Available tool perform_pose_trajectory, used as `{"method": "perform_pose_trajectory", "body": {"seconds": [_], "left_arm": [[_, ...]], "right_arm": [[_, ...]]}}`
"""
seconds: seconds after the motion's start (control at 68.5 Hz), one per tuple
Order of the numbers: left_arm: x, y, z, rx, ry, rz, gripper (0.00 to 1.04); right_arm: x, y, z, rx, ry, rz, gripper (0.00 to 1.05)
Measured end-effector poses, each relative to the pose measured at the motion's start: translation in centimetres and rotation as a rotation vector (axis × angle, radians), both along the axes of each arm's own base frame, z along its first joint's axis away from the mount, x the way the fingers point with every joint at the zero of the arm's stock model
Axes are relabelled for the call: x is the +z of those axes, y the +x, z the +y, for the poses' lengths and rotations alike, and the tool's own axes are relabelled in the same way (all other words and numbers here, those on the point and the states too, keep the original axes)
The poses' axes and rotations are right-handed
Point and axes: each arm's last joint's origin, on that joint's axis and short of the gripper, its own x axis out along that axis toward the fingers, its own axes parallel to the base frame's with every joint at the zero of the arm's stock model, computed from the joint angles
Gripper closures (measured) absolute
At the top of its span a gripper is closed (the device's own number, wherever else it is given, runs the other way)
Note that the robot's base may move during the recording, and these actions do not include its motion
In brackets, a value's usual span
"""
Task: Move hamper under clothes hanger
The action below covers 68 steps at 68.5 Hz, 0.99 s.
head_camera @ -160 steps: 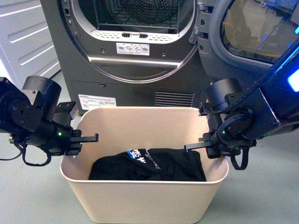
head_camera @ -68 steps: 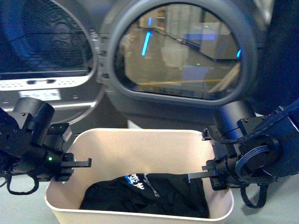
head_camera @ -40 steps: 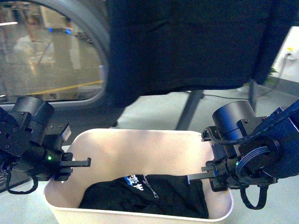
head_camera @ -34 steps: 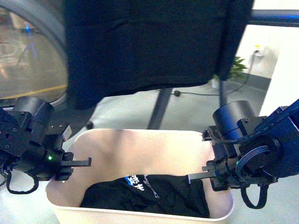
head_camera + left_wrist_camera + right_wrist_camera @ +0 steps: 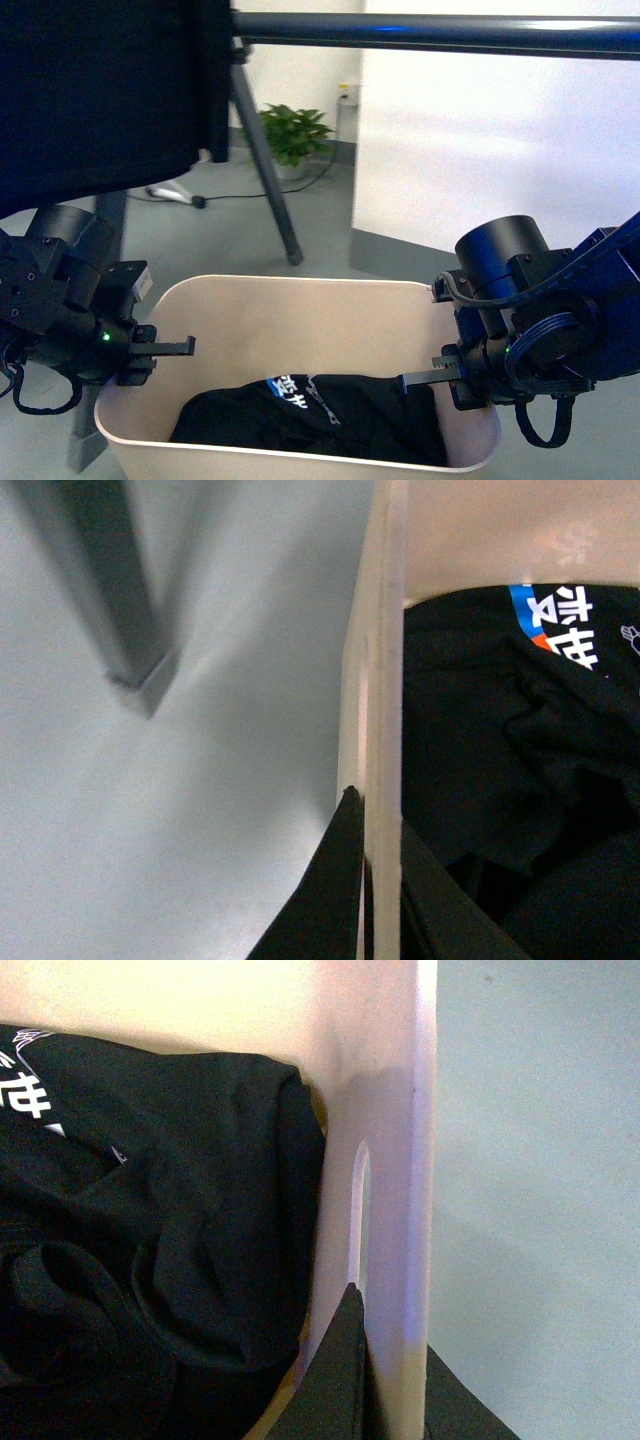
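Note:
The beige hamper [image 5: 300,320] sits low in the front view with black clothes [image 5: 310,405] in it. My left gripper [image 5: 150,352] is shut on its left short wall [image 5: 385,680]. My right gripper [image 5: 447,378] is shut on its right short wall [image 5: 400,1160], just below the slot handle [image 5: 358,1210]. The clothes hanger's long dark bar [image 5: 440,32] runs across the top, directly above the hamper. One slanted leg [image 5: 265,165] comes down behind it. A black garment [image 5: 100,100] hangs from the bar at the upper left.
A white wall panel [image 5: 500,150] stands behind at the right. A potted plant [image 5: 292,135] and a cable lie on the grey floor at the back. Another rack leg end [image 5: 110,610] shows on the floor beside the hamper's left wall.
The view has swung from the grey dryer and its round door to the rack. The hanging garment appears further left and the bar now lies overhead. Both grippers keep their hold on the hamper.

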Motion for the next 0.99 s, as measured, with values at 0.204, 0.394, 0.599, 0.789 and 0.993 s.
{"method": "perform_pose_trajectory", "body": {"seconds": [0.204, 0.394, 0.599, 0.789, 0.993], "left_arm": [[0.0, 0.0, 0.0, -0.002, -0.001, 0.000, 1.01], [0.0, 0.0, -0.1, -0.003, -0.002, 0.000, 1.01], [0.0, 0.0, -0.3, -0.011, -0.003, 0.000, 1.01], [0.0, -0.1, -1.4, -0.048, -0.021, 0.001, 1.01], [0.0, 0.0, -0.3, -0.009, -0.002, 0.000, 1.01]], "right_arm": [[0.0, 0.0, 0.0, -0.002, -0.001, 0.000, 1.02], [0.0, 0.0, -0.1, -0.002, -0.001, -0.001, 1.02], [0.1, 0.0, -0.1, -0.006, -0.004, -0.003, 1.02], [0.1, 0.2, -1.3, -0.040, -0.017, -0.003, 1.02], [0.0, 0.0, -0.2, -0.006, -0.005, 0.000, 1.02]]}}
